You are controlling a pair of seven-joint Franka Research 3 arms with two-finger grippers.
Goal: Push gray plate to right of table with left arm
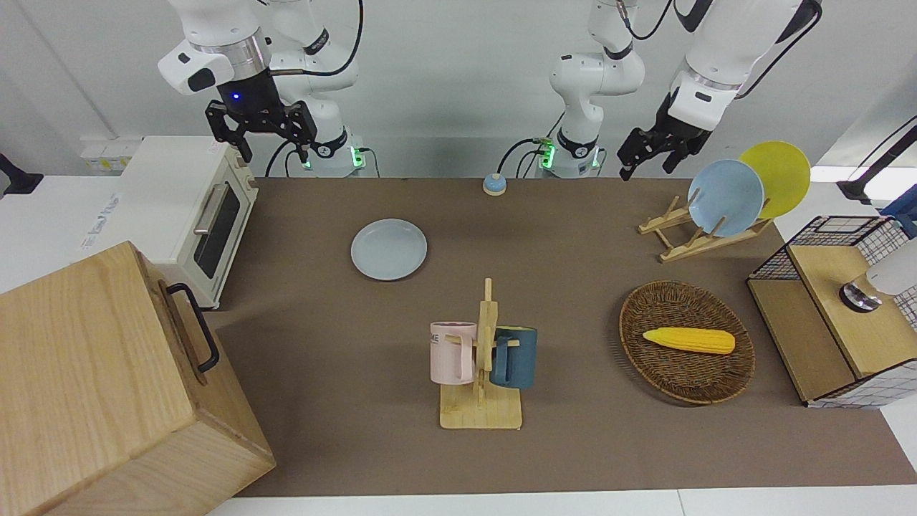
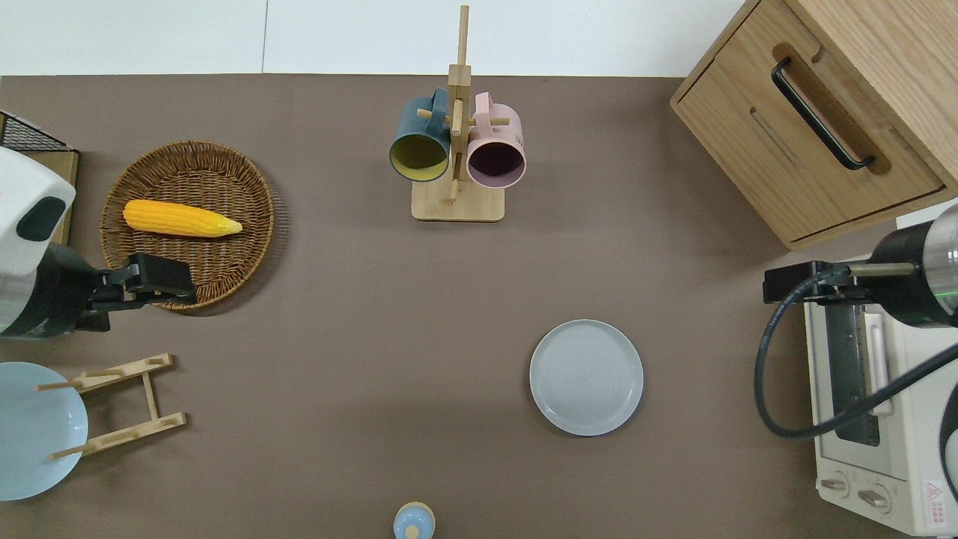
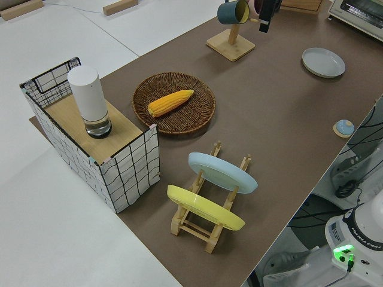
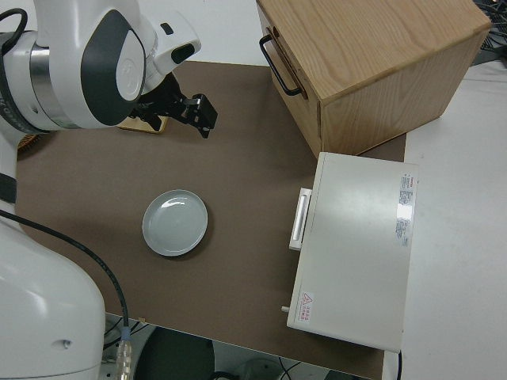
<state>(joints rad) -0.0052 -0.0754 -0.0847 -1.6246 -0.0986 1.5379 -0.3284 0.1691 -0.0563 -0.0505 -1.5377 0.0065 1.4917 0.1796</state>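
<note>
The gray plate (image 1: 389, 249) lies flat on the brown table (image 1: 573, 444), toward the right arm's end and near the toaster oven. It also shows in the overhead view (image 2: 586, 377), the left side view (image 3: 323, 62) and the right side view (image 4: 175, 222). My left gripper (image 1: 648, 167) is up in the air, open and empty, over the rim of the wicker basket (image 2: 176, 281), well apart from the plate. The right arm is parked, its gripper (image 1: 274, 152) open.
A mug rack (image 1: 481, 358) with a pink and a blue mug stands mid-table. A wicker basket (image 1: 686, 373) holds a corn cob. A plate rack (image 1: 680, 240) holds a sky-blue and a yellow plate. A toaster oven (image 1: 179, 208), a wooden cabinet (image 1: 107, 387), a wire crate (image 1: 838, 308) and a small bell (image 1: 494, 185) line the edges.
</note>
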